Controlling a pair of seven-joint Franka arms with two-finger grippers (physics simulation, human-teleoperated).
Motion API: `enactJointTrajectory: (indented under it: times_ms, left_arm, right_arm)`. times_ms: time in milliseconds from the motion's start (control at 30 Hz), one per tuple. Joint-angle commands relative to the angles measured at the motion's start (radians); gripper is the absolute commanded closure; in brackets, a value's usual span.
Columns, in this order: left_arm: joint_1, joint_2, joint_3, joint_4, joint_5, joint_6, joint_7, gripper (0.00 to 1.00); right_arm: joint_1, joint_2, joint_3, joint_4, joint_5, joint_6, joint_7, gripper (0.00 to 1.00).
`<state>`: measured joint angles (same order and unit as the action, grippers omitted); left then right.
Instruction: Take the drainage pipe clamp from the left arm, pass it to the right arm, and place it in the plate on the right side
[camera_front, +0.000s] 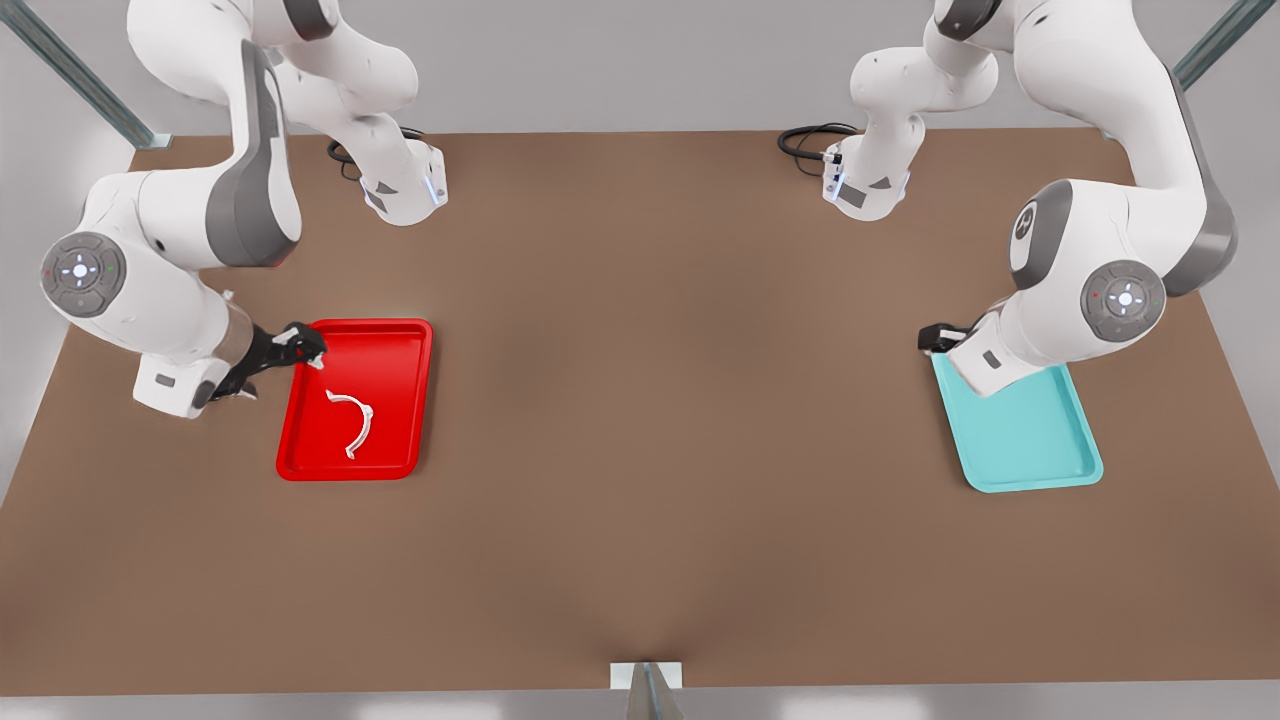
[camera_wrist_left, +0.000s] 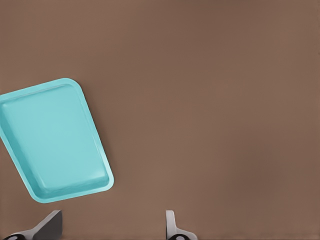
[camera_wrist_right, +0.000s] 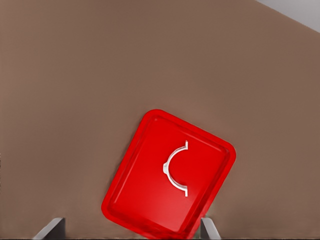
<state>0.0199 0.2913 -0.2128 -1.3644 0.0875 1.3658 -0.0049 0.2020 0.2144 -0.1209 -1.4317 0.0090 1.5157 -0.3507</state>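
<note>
Risk: drainage pipe clamp (camera_front: 353, 423) lies loose in the plate (camera_front: 300, 440); a sweep or nudge from the gripper parked at the rim could, by my reading, knock the plate or flick the light strip over its low wall; a misjudged regrasp could do the same; the task itself looks all but finished.

Front view's left, right arm (camera_front: 150, 270): the right gripper (camera_front: 300, 345) hangs at the plate's far corner, near the rim; fingers stand apart in the right wrist view, nothing between them.

Clamp against right gripper: the white C-shaped strip rests flat on the red floor, inside the rim, near the plate's middle; it sits apart from the fingertips (camera_wrist_right: 50, 227), untouched; in the right wrist view the clamp (camera_wrist_right: 176, 169) appears beyond the gripper (camera_wrist_right: 132, 231), over the plate (camera_wrist_right: 125, 200).

Centre: bare brown table (camera_front: 660, 400) separates the two trays, which sit well apart.

Front view's right, left arm (camera_front: 1120, 270): waits over the far corner of the teal tray (camera_front: 1030, 440); the left gripper (camera_front: 940, 340) is spread wide in the left wrist view, holding nothing; there the teal tray (camera_wrist_left: 55, 140) lies off to one side of the gripper (camera_wrist_left: 112, 227).
</note>
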Motion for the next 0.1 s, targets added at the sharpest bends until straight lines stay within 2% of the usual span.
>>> enactJointTrajectory:
  times_ms: [0, 67]
  left_arm:
    - [0.000, -0.001, 0.000, 0.001, 0.000, -0.010, 0.043, 0.00]
    - [0.000, -0.003, 0.000, 0.001, -0.002, -0.017, 0.043, 0.00]
  right_arm:
    - [-0.009, -0.026, 0.000, -0.038, -0.030, -0.042, 0.323, 0.00]
    - [-0.010, -0.024, -0.003, -0.038, -0.026, -0.040, 0.305, 0.00]
